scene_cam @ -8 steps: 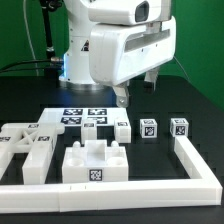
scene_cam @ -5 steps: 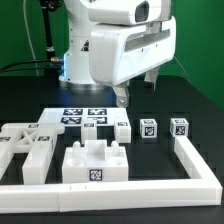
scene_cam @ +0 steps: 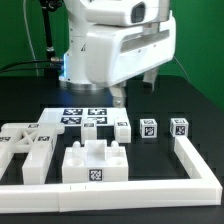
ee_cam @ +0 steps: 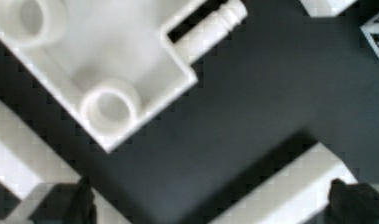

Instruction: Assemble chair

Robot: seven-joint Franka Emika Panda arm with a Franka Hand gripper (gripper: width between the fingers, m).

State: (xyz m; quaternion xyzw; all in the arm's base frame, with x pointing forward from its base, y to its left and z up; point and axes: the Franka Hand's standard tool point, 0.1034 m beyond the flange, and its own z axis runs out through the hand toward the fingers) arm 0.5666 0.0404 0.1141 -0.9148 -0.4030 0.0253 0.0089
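The gripper [scene_cam: 135,90] hangs above the black table [scene_cam: 200,105] with its two fingers [scene_cam: 118,97] spread wide and holding nothing. In the wrist view bare table and a white block's edge lie between the dark fingertips [ee_cam: 61,205], and a blurred white piece with a round hole [ee_cam: 106,75] lies further off. Two small cubes [scene_cam: 148,127] stand in a row just below the gripper, apart from each other, beside the marker board [scene_cam: 85,117]. The chair [scene_cam: 93,162] is not assembled: its big notched block stands near the front, and a flat piece [scene_cam: 25,148] lies at the exterior view's left. The white border rail [scene_cam: 100,193] closes the front and the exterior view's right.
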